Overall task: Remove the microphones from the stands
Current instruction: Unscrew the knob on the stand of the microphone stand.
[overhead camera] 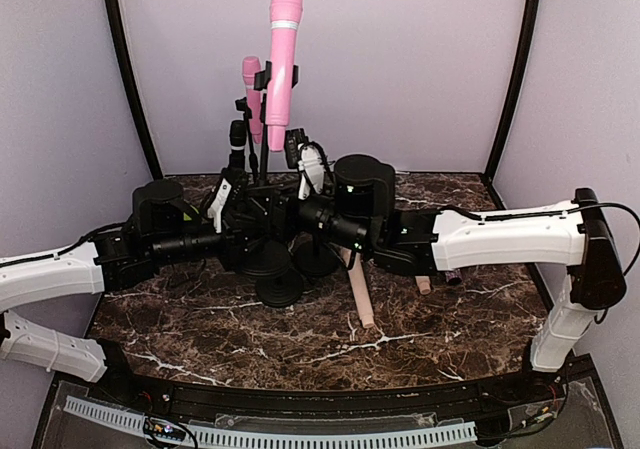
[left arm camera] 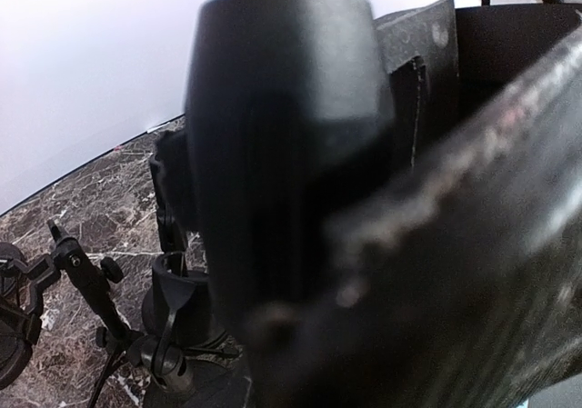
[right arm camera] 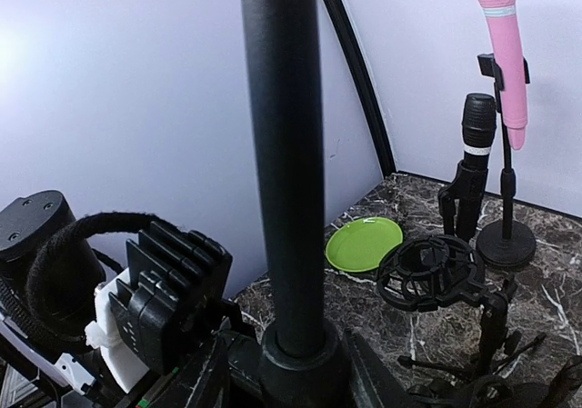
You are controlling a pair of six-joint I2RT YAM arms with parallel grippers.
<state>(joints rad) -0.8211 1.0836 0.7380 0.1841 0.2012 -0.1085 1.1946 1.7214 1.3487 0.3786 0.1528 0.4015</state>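
A large pink microphone (overhead camera: 284,59) sits clipped high on a black stand pole (right arm camera: 284,154) with a round base (overhead camera: 280,289). My left gripper (overhead camera: 243,227) is low among the stands. In the left wrist view a blurred dark stand collar (left arm camera: 282,135) fills the frame and presses against one finger (left arm camera: 473,244), so the gripper looks shut on the stand. My right gripper (right arm camera: 296,372) is closing round the collar on the pole, and shows in the top view (overhead camera: 305,212). The microphone is out of both wrist views.
A smaller pink microphone (overhead camera: 252,91) (right arm camera: 502,49) and a black microphone (overhead camera: 237,134) (right arm camera: 477,149) stand on their own stands behind. A black shock mount (right arm camera: 427,272) and a green plate (right arm camera: 364,243) are nearby. Pale pink rods (overhead camera: 360,291) lie right of centre.
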